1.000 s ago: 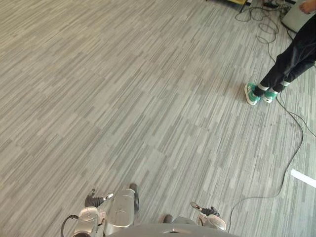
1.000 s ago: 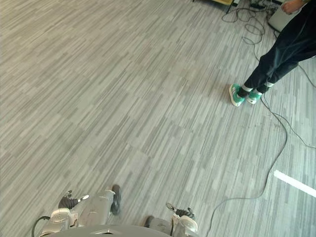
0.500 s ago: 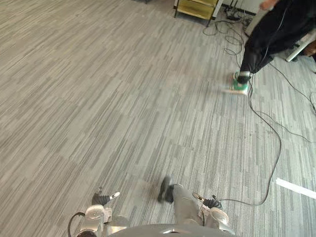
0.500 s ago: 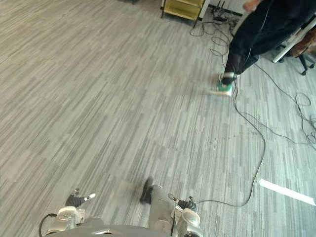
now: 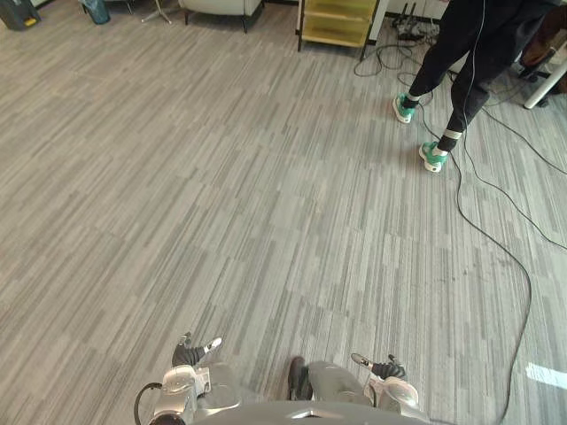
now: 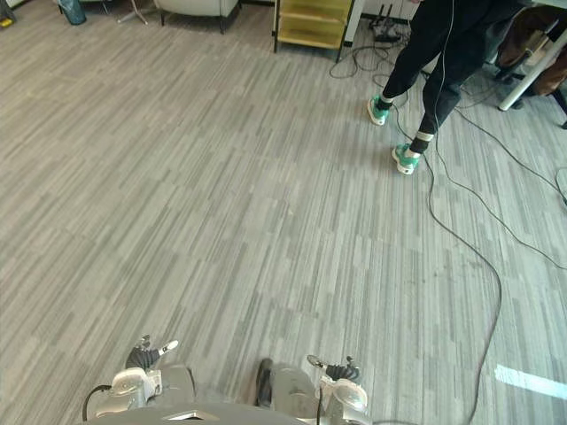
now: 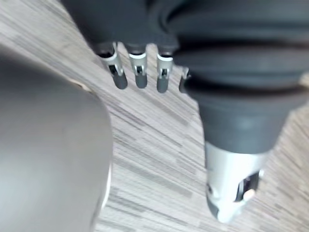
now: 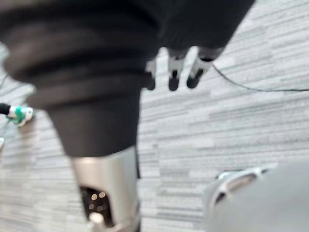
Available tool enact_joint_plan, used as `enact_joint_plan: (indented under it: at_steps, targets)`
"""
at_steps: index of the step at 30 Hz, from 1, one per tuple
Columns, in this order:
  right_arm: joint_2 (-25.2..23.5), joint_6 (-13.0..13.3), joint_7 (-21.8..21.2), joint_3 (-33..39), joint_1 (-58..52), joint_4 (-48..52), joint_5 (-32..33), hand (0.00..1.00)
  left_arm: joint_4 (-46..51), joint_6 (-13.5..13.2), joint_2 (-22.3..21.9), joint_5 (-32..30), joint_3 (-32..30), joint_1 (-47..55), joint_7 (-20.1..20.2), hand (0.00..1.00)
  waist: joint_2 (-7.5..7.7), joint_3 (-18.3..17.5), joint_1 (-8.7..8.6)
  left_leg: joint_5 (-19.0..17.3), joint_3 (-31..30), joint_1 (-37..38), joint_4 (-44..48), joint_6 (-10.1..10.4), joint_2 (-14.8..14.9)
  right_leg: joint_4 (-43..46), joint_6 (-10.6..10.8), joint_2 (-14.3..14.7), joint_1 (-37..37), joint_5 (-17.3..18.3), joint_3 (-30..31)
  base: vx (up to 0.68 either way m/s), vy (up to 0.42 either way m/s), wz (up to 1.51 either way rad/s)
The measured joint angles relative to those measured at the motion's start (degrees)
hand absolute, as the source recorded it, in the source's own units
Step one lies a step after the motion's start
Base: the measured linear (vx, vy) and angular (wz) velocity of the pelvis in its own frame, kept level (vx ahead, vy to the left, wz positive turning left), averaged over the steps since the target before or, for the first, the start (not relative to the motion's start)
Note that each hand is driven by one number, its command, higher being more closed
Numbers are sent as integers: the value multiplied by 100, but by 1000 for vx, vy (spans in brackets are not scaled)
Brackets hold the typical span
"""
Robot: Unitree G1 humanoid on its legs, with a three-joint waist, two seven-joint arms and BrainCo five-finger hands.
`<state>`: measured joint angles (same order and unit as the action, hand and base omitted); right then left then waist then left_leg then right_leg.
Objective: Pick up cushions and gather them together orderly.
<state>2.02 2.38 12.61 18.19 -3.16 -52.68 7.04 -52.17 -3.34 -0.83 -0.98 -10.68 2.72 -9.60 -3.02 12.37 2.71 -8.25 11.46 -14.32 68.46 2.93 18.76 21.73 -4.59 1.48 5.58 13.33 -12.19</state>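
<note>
I see no cushion on the grey striped carpet in front of me. My left hand (image 5: 190, 355) hangs low at the near edge of the head views, and its fingers (image 7: 138, 73) are straight and hold nothing above bare carpet. My right hand (image 5: 384, 368) hangs low on the other side. Its fingers (image 8: 174, 73) are also straight and empty over the floor.
A person in dark trousers and green shoes (image 5: 432, 157) stands at the far right. A yellow shelf unit (image 5: 337, 19) and a light armchair (image 5: 221, 7) line the back edge. Cables (image 5: 403, 53) lie tangled by the shelf. A white strip (image 5: 547, 374) marks the floor at the near right.
The whole view has shifted as the camera moved, bringing the shelf unit and armchair into sight. The person has taken a step. Both hands still hang low and empty.
</note>
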Motion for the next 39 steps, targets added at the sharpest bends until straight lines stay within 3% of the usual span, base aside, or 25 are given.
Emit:
enact_joint_plan:
  at_steps: [4,5,7,8,9,10,11,12,14,16,17,19,21,22,23,24,26,28,29,30,33,35,36,37,39]
  targets:
    - [-6,-7,5,-46,9,13,46,0,248,-23,-33,95,13,99,-6,0,-27,-12,58,-400,587,-578,-1149,-41,-151,-629,152,-96,-770,85,231,364,104,-19]
    - [9,-12,7,-138,0,4,45,0,329,-40,-43,97,26,116,-4,0,-13,-8,85,-432,681,-704,-1980,-33,-326,-810,250,-194,-981,143,308,564,269,-29]
    - [35,-8,6,-96,89,-115,37,0,361,-78,-99,99,83,123,-5,0,-19,-15,239,236,651,-722,-4875,263,-813,-1176,505,-431,-1361,290,538,599,324,-56]
    - [76,-8,5,-111,149,-254,33,0,365,-115,-105,148,91,118,2,0,-38,-18,335,803,574,-731,-5297,300,-831,-1312,633,-435,-1506,375,702,548,324,-69]
    - [36,-16,1,-114,172,-394,31,0,359,-160,-94,192,141,85,2,0,11,-66,410,1157,558,-680,-5142,-3,-946,-1428,635,-533,-1679,405,866,561,318,-50]
    - [-46,-28,-2,-104,261,-502,24,0,336,-183,-20,187,181,16,-1,0,153,-49,396,846,562,-758,-4845,-246,-1048,-1463,487,-633,-1764,271,985,480,243,-21]
    - [-71,-29,-7,-100,280,-502,4,0,288,-183,12,191,182,-10,13,0,175,-61,365,696,514,-819,-4660,-346,-1064,-1434,455,-639,-1745,156,1052,615,355,19]
    - [-99,-30,-8,-85,270,-511,-50,0,274,-200,91,197,145,-18,54,0,254,-77,322,333,310,-909,-4191,-542,-1214,-1134,542,-757,-1727,-6,1160,619,370,33]
    - [-134,-28,-5,25,163,-524,-101,0,264,-219,114,194,75,-17,79,0,440,-170,337,-107,323,-887,-3821,-645,-1384,-271,875,-933,-1553,182,1334,490,263,29]
    - [-117,-24,-8,33,180,-680,-237,0,193,-217,227,198,68,-30,107,0,653,-252,359,-592,471,-701,-3459,-721,-1529,1424,1363,-1105,-937,85,1624,499,165,2]
    - [-115,-11,-28,-16,201,-692,-293,0,35,-178,311,192,119,-51,114,0,703,-252,301,-937,557,-381,-3269,-792,-1555,2994,2188,-1108,-392,-488,1874,497,144,-12]
    - [-109,-10,-138,-59,189,-706,-289,0,-143,-106,436,190,211,-50,112,0,682,-224,215,-1104,568,119,-3308,-866,-1558,4358,2095,-1182,213,-522,1526,590,99,-13]
    - [-50,12,-196,-23,182,-641,-296,0,-178,-9,431,188,215,-14,104,0,579,-167,201,-1195,548,808,-3761,-843,-1544,4810,1492,-1324,656,-317,912,537,31,-31]
    - [-3,25,-209,-26,203,-618,-291,0,-252,-3,432,187,228,27,102,0,483,-145,212,-1276,530,1266,-4127,-723,-1518,4672,1170,-1363,883,-129,513,368,-29,-25]
    - [5,27,-211,-28,206,-600,-294,0,-265,2,440,187,232,31,102,0,488,-146,178,-1292,530,1446,-4268,-694,-1505,4472,1121,-1375,974,-44,345,441,-83,-16]
    - [36,28,-214,-24,226,-603,-294,0,-302,17,437,188,239,31,102,0,507,-134,159,-1311,531,1792,-4530,-614,-1496,3795,978,-1398,1126,167,31,421,-136,5]
    - [93,28,-216,-19,226,-598,-295,0,-343,11,424,186,309,41,105,0,500,-138,122,-1341,534,2095,-4781,-456,-1427,2143,828,-1273,1367,157,-268,393,-164,19]
    - [113,22,-214,3,230,-591,-294,0,-365,14,427,187,319,74,102,0,498,-136,15,-1432,392,2345,-4898,-291,-1350,608,678,-1002,1526,-432,-59,504,-248,44]
    - [167,5,-214,-9,195,-554,-295,0,-373,17,410,179,360,115,100,0,429,-140,-79,-1461,193,2497,-4977,-238,-1247,167,643,-774,1471,-1373,206,627,-285,44]
    - [254,-9,-214,-6,191,-572,-299,0,-409,14,349,185,390,92,102,0,285,-180,-58,-1405,-33,2561,-5061,-251,-1119,91,642,-580,1308,-1358,161,425,-187,28]
    - [313,-20,-206,59,188,-634,-293,0,-476,-19,188,56,410,29,113,0,192,-136,-24,-889,-714,2662,-5049,-146,-1192,953,515,-623,1422,-827,318,429,-212,18]
    - [352,-40,-210,109,59,-585,-293,0,-455,-32,92,-3,321,63,119,0,36,-198,-82,-748,-1053,1998,-3164,-27,-1006,993,482,-563,1005,-96,96,403,-203,37]
    - [380,-42,-212,107,13,-505,-294,0,-438,-27,48,-26,277,61,123,0,-77,-224,-110,-497,-1147,1639,-2450,2,-866,961,463,-494,874,-24,-8,309,-103,25]
    - [378,-38,-206,107,-77,-435,-294,0,-403,-22,11,-33,228,77,127,0,-109,-229,-110,72,-1098,1265,-1666,3,-660,884,418,-389,678,65,-75,352,-76,15]
    - [378,-41,-200,94,-125,-465,-286,0,-271,-37,19,-35,251,104,149,0,-120,-235,-15,4,-650,623,-205,-192,-207,427,298,-231,-67,190,-110,422,-69,7]
